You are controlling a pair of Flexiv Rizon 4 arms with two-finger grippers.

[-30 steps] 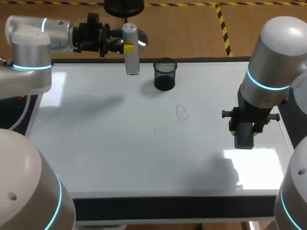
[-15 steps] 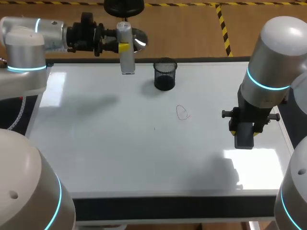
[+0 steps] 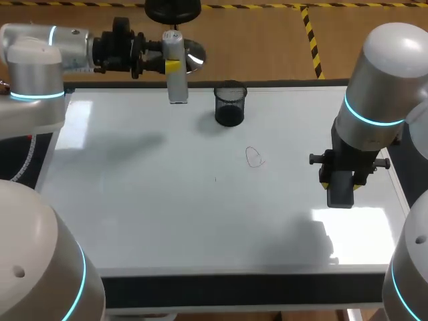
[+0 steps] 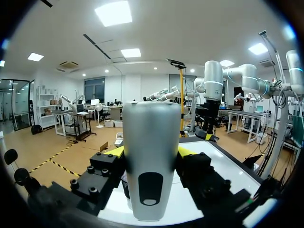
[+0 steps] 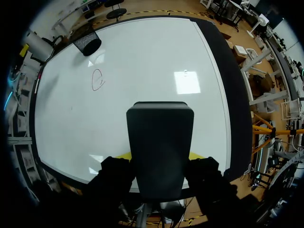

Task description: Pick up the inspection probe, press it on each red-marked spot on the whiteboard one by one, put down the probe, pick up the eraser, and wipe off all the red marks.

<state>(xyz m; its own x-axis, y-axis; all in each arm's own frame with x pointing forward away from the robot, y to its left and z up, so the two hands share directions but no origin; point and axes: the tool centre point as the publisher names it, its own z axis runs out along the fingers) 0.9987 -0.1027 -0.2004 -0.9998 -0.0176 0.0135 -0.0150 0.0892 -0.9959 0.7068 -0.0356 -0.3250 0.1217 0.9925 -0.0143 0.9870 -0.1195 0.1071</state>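
The left arm (image 3: 40,60) enters from the left and lies along the far edge of the whiteboard (image 3: 167,214). The left hand (image 3: 172,65) pinches the inspection probe (image 3: 176,73), a silver cylinder held upright. In the head view its lower end is at the far edge of the whiteboard, left of the mesh cup (image 3: 230,105).

In the left wrist view, the left hand (image 4: 151,152) has one yellow tip pressed against each side of the inspection probe (image 4: 151,123). A dark oval window shows on the side of the probe facing the camera.

The right arm (image 3: 374,93) stands over the right portion of the whiteboard. The right hand (image 3: 341,185) points down and pinches the eraser (image 3: 340,194), a dark rectangular block. The eraser does not touch the board.

In the right wrist view, the right hand (image 5: 160,156) grips the eraser (image 5: 160,147) from both sides, above the whiteboard (image 5: 142,61).

The red mark (image 3: 254,157) is a hand-drawn loop near the middle of the board. It lies between the mesh cup and the eraser, apart from both. The right wrist view shows the red mark (image 5: 97,79) ahead of the eraser, with the black mesh cup (image 5: 87,43) beyond it.
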